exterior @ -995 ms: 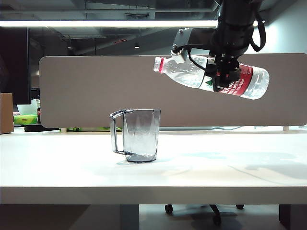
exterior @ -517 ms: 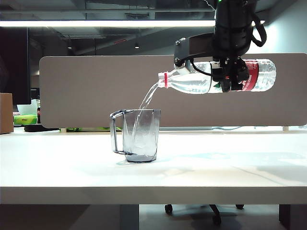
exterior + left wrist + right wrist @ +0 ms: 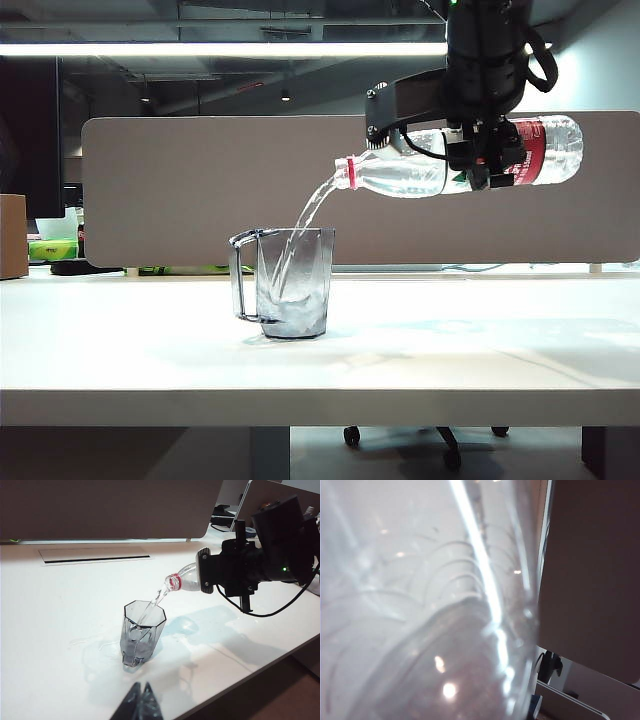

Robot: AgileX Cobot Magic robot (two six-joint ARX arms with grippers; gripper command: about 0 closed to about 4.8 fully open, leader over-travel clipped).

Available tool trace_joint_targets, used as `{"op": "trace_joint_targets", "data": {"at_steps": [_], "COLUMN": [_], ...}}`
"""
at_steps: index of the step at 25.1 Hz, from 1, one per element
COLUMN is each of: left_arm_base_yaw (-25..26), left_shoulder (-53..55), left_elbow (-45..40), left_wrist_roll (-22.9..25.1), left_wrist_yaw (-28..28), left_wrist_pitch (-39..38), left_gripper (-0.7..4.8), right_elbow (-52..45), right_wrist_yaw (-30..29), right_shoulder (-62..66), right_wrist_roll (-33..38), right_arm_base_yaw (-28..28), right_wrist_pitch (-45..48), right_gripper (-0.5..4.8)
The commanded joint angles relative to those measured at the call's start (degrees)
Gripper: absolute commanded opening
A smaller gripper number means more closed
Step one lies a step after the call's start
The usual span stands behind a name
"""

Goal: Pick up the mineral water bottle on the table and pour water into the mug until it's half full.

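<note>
From the exterior view I saw the white table (image 3: pixel 450 350) before a grey partition, the mug (image 3: pixel 288 282) upright left of centre, and the right gripper (image 3: pixel 484 160) above it clamped on the mineral water bottle (image 3: pixel 400 175), held near level with its neck slightly down and water (image 3: pixel 305 215) arcing into the mug. On the left wrist view, the left gripper (image 3: pixel 141 705) hung low with its fingers together, near the mug (image 3: pixel 140 635) but apart from it. My right wrist view was filled by the bottle's clear wall (image 3: pixel 420 605).
</note>
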Motion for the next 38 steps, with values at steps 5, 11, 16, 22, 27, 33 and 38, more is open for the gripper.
{"op": "trace_joint_targets", "data": {"at_steps": [5,11,16,22,27,33,38], "left_arm_base_yaw": [0.0,0.0,0.0,0.0,0.0,0.0,0.0], "left_shoulder": [0.0,-0.1,-0.1,-0.1,-0.1,-0.1,-0.1], "left_elbow": [0.2,0.2,0.2,0.2,0.2,0.2,0.2], "left_wrist_roll": [0.0,0.0,0.0,0.0,0.0,0.0,0.0], "left_wrist_yaw": [0.2,0.2,0.2,0.2,0.3,0.2,0.2], "left_wrist_pitch": [0.7,0.7,0.7,0.7,0.7,0.7,0.7], "left_gripper": [-0.05,-0.05,-0.05,-0.05,-0.05,-0.05,-0.05], "right_elbow": [0.6,0.6,0.5,0.5,-5.8,-22.9,-25.3], "right_wrist_yaw": [2.3,3.3,-0.6,-8.3,-22.4,-32.6,-38.4], "right_shoulder": [-0.6,-0.6,-0.6,1.6,4.5,7.1,16.3], "right_wrist_roll": [-0.8,-1.7,3.6,20.4,42.6,67.9,73.5], "right_arm_base_yaw": [1.3,1.9,1.9,1.6,-0.5,-4.7,-5.7], "right_wrist_pitch": [2.0,2.1,2.0,1.6,17.4,60.2,71.7], "right_gripper": [1.98,1.98,1.98,1.98,1.98,1.98,2.68]}}
